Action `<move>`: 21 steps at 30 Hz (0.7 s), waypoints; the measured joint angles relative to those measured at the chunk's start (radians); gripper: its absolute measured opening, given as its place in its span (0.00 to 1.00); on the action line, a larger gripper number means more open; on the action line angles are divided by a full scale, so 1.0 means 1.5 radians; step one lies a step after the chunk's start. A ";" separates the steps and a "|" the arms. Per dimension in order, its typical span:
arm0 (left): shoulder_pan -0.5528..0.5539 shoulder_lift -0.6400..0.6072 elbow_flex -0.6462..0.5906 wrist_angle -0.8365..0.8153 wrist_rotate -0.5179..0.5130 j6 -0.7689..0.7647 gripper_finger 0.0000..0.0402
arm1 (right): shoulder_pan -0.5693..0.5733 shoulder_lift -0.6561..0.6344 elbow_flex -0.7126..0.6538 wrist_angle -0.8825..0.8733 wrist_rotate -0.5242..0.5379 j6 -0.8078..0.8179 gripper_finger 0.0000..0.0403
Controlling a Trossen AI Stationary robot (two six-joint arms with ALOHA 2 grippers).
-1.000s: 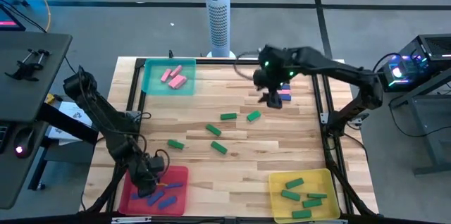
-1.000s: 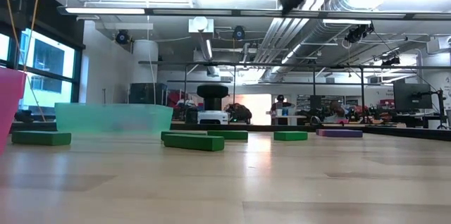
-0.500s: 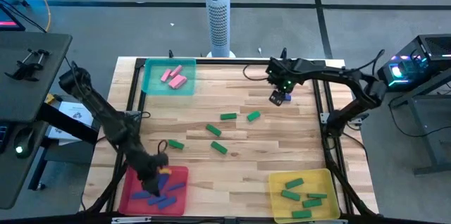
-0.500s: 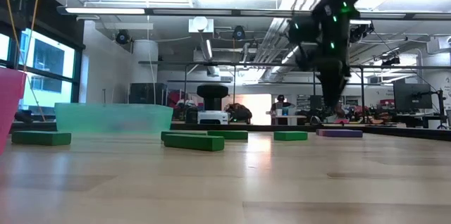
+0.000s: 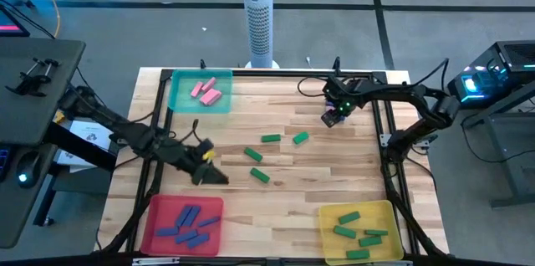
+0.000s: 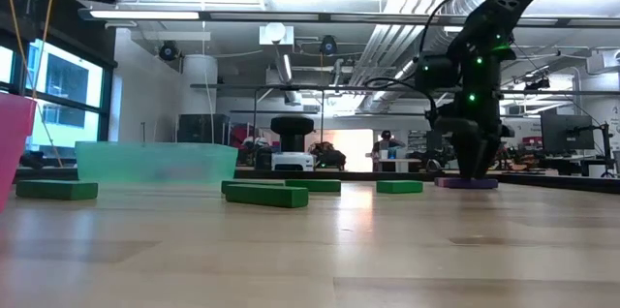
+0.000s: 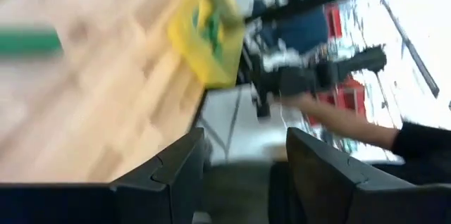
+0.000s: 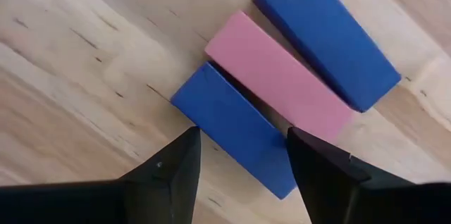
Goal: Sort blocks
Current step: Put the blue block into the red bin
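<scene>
Three trays frame the job: the teal tray (image 5: 201,93) at the table's far-left corner holding pink blocks (image 5: 205,91), the red tray (image 5: 184,224) at the near-left corner holding blue blocks (image 5: 187,223), and the yellow tray (image 5: 358,231) near the near-right corner holding green blocks (image 5: 358,232). Your left gripper (image 5: 206,163) hangs over the left-middle of the table, just beyond the red tray; its fingers stand parted with nothing between them, and it covers one loose green block (image 5: 214,173) there. Move it straight down onto that block across its narrow width, not along its length. Further right, four loose green bars (image 5: 259,159) lie scattered across the table's centre, well apart from each other, so take them one at a time. Your right gripper (image 5: 333,115) is low near the far-right corner, fingers spread and empty, over a tight row of three: a blue block (image 8: 236,139), a pink block (image 8: 278,83) and a second blue block (image 8: 325,37), lying side by side and touching. One finger must slip into the seam against the pink, so I'd judge it wiser to straddle the nearest blue squarely, close gently, and lift straight up so the pink one isn't dragged along.
</scene>
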 joint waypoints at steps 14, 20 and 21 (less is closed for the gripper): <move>0.130 0.000 0.000 0.122 -0.006 0.156 0.46 | 0.139 -0.003 0.008 -0.008 -0.222 -0.028 0.44; 0.148 0.001 0.000 0.121 -0.006 0.204 0.46 | 0.218 -0.008 -0.035 0.060 -0.105 -0.064 0.44; 0.152 0.001 0.000 0.121 -0.006 0.213 0.46 | 0.229 -0.009 -0.044 0.076 -0.076 -0.064 0.43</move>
